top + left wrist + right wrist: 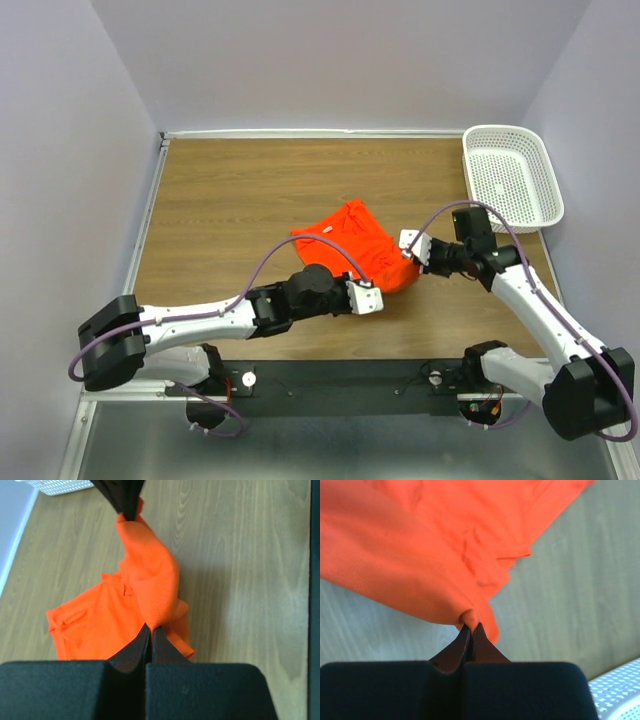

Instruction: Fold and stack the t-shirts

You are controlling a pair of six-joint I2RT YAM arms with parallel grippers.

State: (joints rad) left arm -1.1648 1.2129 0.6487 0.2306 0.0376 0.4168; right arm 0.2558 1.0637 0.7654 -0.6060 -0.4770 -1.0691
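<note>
The wooden counter point(230, 190) fills the middle of the top view. The orange-red t-shirt point(345, 238) lies bunched just right of centre, and a white basket point(512, 175) sits in the upper right corner. The left fingers point(140, 647) are clenched on a fold at the shirt's lower right edge and the right fingers point(460, 645) pinch another, the cloth between them drawn into a raised ridge.

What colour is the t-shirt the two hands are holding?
Plain bright orange-red, no print. The t-shirt shows best in the left wrist view.
</note>
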